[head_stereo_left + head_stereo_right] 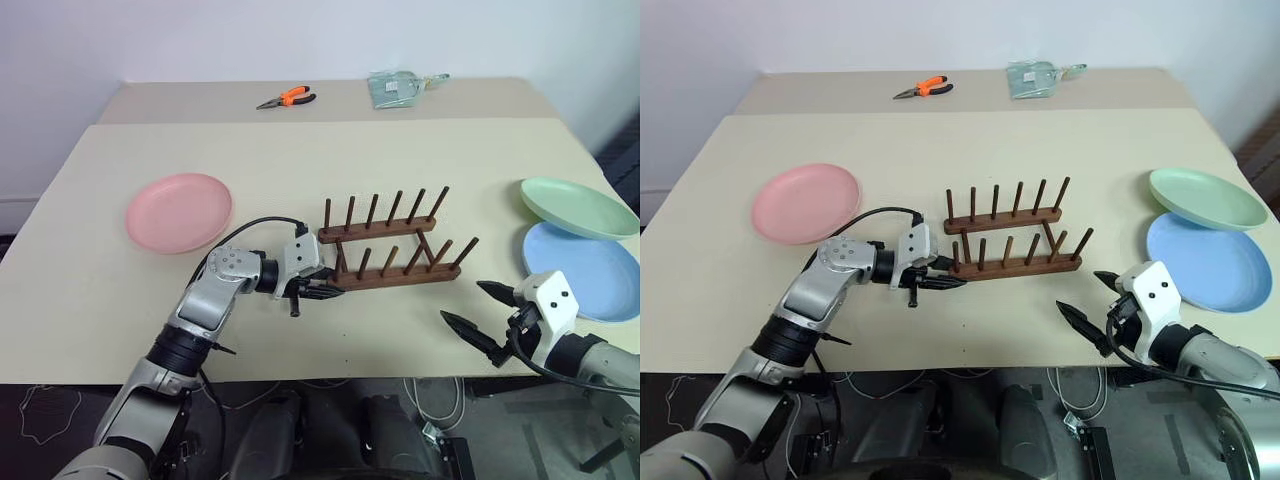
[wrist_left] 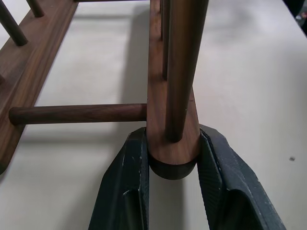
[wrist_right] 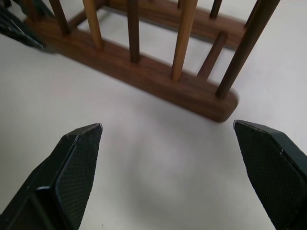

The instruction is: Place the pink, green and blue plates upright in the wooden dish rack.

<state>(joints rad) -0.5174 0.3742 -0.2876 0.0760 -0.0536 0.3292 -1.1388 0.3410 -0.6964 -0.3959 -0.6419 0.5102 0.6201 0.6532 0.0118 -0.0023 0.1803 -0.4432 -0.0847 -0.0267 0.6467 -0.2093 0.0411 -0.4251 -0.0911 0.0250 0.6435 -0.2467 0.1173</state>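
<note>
Head stereo pair looking down over the table [image 1: 300, 330], left wrist camera tight on the wooden dish rack [image 2: 172, 139] rail end, right wrist camera low, near, facing the same rack's other end

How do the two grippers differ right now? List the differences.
The left gripper is clamped on the near rail's end of the rack; the right gripper holds nothing. The left fingers press the wood; the right fingers stand wide apart. The left is at the rack's left end; the right sits off its right end, near the blue plate. Both have black fingers.
</note>
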